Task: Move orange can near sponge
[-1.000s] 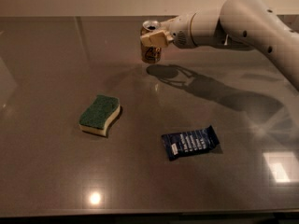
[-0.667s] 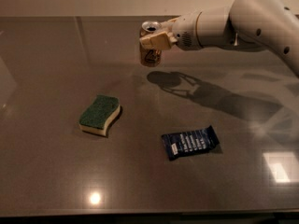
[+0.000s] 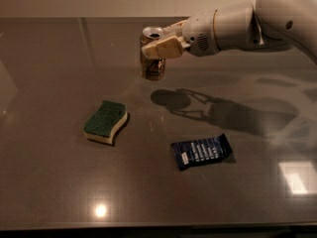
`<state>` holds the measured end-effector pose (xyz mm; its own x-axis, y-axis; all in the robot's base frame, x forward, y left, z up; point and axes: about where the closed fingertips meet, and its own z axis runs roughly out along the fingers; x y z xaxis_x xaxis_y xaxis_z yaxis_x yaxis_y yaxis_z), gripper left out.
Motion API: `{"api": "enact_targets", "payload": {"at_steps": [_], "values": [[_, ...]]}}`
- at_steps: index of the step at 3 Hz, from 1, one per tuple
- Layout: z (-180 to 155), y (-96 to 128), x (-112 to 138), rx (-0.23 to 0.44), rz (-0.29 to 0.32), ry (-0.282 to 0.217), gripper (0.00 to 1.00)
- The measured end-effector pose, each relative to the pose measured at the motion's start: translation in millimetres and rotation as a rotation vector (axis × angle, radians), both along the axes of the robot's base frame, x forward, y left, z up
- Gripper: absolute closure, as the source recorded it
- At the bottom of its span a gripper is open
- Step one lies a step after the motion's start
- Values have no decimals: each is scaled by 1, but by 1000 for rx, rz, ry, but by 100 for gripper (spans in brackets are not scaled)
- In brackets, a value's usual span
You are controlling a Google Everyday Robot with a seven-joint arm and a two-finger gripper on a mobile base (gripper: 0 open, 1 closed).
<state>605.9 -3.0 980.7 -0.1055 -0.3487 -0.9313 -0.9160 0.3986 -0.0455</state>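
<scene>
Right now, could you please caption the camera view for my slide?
The gripper, jaws shut on the orange can, holds it above the table, behind and right of the sponge.

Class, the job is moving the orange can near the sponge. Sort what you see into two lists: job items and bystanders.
Job: orange can, held above the table by the tool at top centre; sponge, left of centre.
Lying about: dark-blue snack wrapper, flat on the table.
</scene>
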Motion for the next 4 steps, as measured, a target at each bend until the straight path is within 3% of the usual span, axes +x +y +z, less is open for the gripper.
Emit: {"api": "enact_targets", "payload": {"at_steps": [1, 2, 4], "values": [[-10, 10, -20, -1, 59, 58, 100], [-22, 20, -34, -19, 82, 81, 100], [-47, 29, -42, -36, 50, 96, 100]]}}
